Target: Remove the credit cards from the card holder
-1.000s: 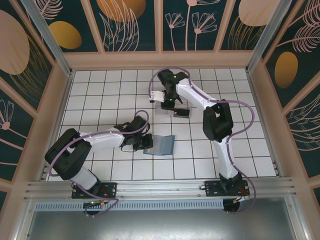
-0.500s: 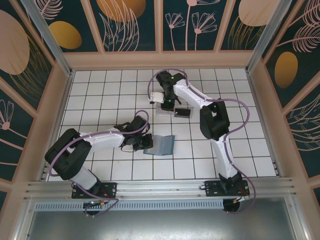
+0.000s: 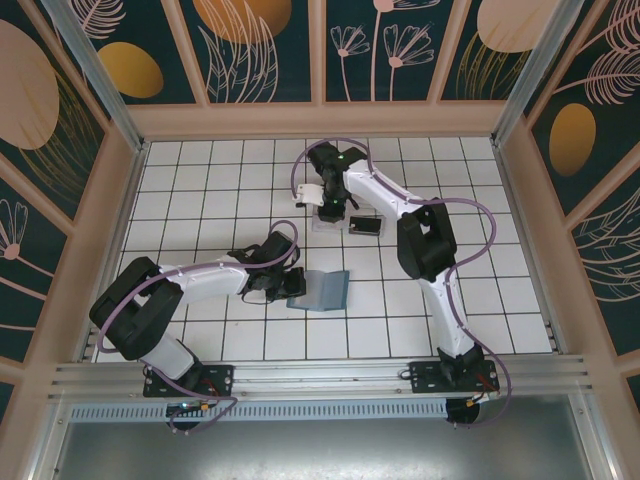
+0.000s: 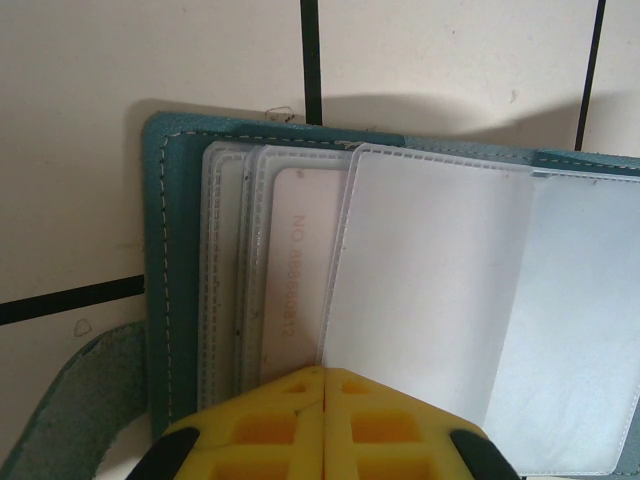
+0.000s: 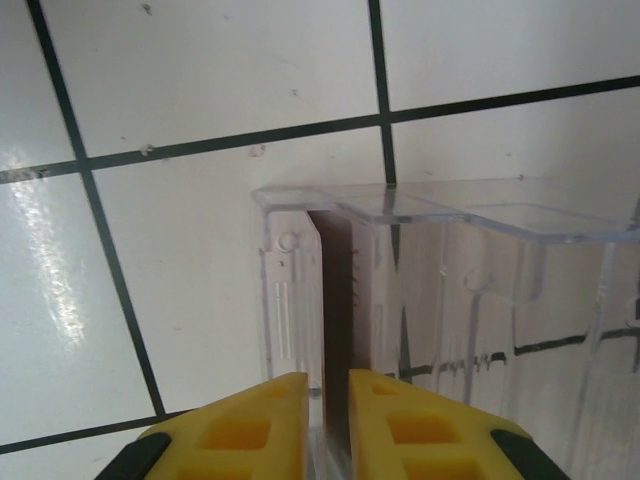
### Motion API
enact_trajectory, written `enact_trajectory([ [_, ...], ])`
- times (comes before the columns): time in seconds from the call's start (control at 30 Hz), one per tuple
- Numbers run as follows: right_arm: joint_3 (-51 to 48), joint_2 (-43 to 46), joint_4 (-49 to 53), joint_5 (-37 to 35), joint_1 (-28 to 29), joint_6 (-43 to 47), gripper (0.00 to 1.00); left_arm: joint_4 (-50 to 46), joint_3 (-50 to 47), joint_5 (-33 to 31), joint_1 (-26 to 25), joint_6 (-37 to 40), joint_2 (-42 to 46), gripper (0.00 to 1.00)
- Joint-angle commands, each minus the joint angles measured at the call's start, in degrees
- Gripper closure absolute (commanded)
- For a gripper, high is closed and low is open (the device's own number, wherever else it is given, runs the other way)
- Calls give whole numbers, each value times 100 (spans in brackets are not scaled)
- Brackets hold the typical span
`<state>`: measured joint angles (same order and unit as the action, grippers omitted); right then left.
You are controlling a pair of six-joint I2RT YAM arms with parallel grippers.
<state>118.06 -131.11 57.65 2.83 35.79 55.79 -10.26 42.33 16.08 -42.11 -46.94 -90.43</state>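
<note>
Over the past second the right gripper (image 5: 328, 385) is sliding leftward above the clear tray (image 5: 300, 200), its jaws easing narrowly apart. The left gripper (image 4: 322, 378), jaws pressed together, is pinning the card holder (image 4: 175, 300) beneath its tips, with a pale card (image 4: 295, 290) sitting pocketed just ahead. Between the right jaws a dark card (image 5: 338, 300) is standing in a tray slot. Opening fully, then rising straight up, is looking safest, so neither finger drags it.

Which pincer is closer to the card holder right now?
Left. The left pincer sits at the card holder's left edge; the right pincer is farther back, over the clear plastic tray.
</note>
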Motion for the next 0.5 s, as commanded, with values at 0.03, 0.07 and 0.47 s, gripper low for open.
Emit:
enact_trajectory([
  [0.03,-93,255,-481,-533,37,-245,81,-208,-94,-175,1,-27,-98,92],
  [0.07,-182,325,-624,-678,40,-277,81,-204,-101,-171,9,-27,-97,92],
  [0.47,-667,941,-1165,-965,97,-909,80,-204,-128,-213,6,-52,-21,93],
])
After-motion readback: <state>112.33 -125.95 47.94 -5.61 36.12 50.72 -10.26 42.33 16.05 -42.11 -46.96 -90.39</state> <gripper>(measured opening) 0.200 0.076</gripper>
